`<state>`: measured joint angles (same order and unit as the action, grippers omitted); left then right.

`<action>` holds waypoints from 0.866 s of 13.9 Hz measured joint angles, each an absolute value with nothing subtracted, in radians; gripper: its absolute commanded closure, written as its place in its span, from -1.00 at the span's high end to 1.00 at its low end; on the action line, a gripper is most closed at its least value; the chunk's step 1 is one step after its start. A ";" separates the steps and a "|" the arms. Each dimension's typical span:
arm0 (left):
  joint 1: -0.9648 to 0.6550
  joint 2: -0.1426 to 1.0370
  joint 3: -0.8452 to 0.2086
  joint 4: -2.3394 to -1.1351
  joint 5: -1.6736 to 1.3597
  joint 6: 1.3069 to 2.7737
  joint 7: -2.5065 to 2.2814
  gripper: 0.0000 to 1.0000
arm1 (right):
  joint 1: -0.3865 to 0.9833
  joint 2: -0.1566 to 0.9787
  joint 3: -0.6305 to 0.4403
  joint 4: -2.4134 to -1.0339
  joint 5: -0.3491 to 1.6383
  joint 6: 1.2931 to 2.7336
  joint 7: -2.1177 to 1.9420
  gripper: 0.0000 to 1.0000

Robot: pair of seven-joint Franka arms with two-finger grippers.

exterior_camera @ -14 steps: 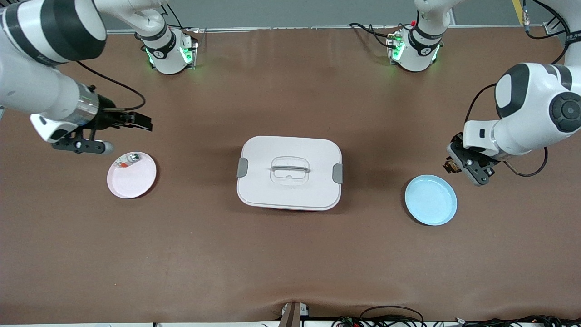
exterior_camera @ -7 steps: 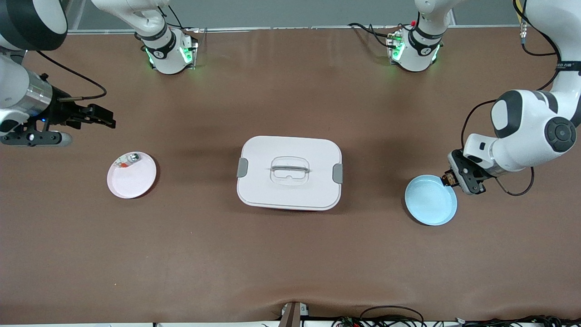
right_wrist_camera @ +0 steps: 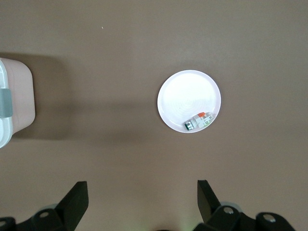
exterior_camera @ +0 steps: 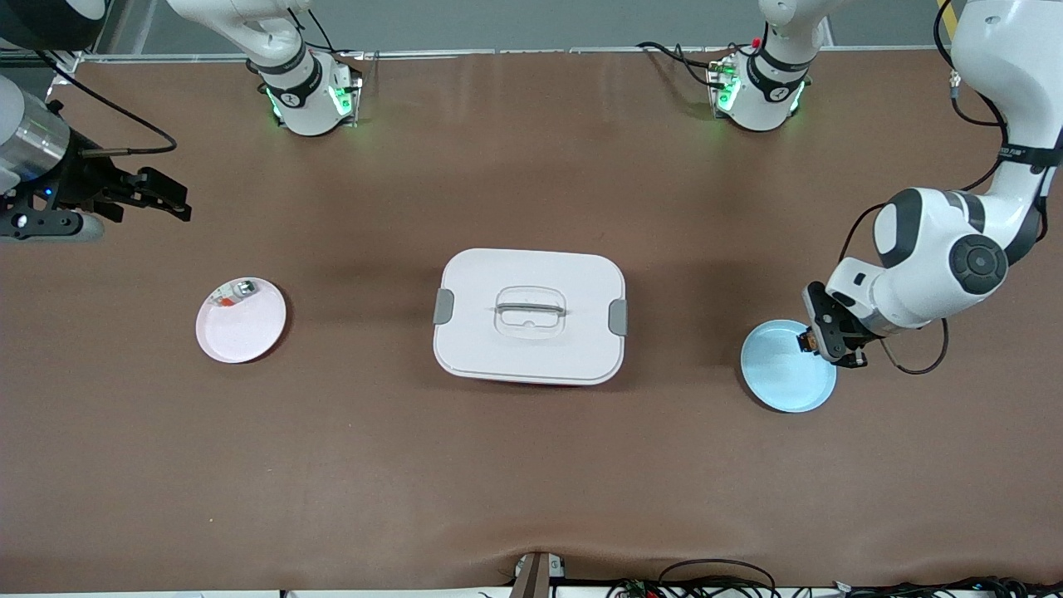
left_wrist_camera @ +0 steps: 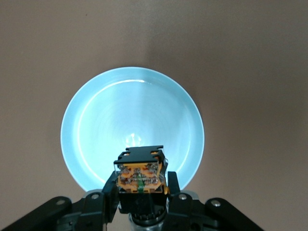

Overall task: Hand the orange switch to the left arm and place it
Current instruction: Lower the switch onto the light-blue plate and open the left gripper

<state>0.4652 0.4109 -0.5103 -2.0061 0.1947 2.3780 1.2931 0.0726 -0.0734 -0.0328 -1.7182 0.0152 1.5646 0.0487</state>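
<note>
Lowered since a second ago, my left gripper [exterior_camera: 818, 342] pinches the orange switch [left_wrist_camera: 141, 173] over the blue plate [exterior_camera: 781, 374]; my right gripper [exterior_camera: 170, 199], spread wide, has retreated from the box [exterior_camera: 530, 349].

Brown worktop [exterior_camera: 531, 465]; white box [exterior_camera: 529, 316] with grey latches; pale blue plate [exterior_camera: 781, 378]; pink plate [exterior_camera: 241, 328]; black-and-orange switch [left_wrist_camera: 141, 173].

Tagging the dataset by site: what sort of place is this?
Probably a robotics lab bench, not a home or factory line: two arms bolted along a brown-covered table, loose cables at its edge, and staged props, box and blue plate.
</note>
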 measured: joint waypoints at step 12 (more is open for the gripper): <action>0.464 0.551 -0.511 -2.063 0.433 2.651 1.296 -0.84 | -0.059 -0.076 0.051 -1.700 0.015 1.565 0.013 1.00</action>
